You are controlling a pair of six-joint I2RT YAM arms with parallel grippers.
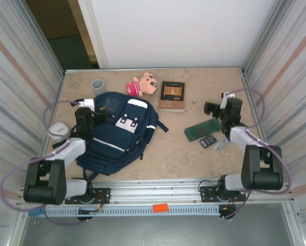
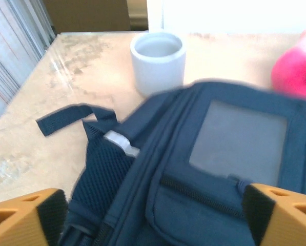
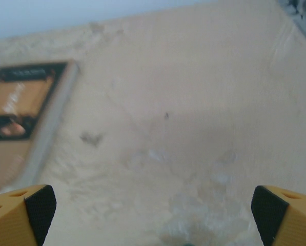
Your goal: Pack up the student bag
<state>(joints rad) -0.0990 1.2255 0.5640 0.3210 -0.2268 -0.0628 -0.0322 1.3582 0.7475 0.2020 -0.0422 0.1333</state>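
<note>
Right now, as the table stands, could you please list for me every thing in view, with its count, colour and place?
student bag: one, navy blue with white stripes, lying on the left part of the table
cup: one, grey, upright, just beyond the bag's top
plush toy: one, pink, far side, right of the cup
book: one, dark cover with brown, right of the toy
flat item: one, dark green, right part of the table
small device: one, black, beside the green item, too small to identify
table: one, beige
left hand: one, orange fingers, open, over the bag's top
right hand: one, orange fingers, open, over bare table right of the book
</note>
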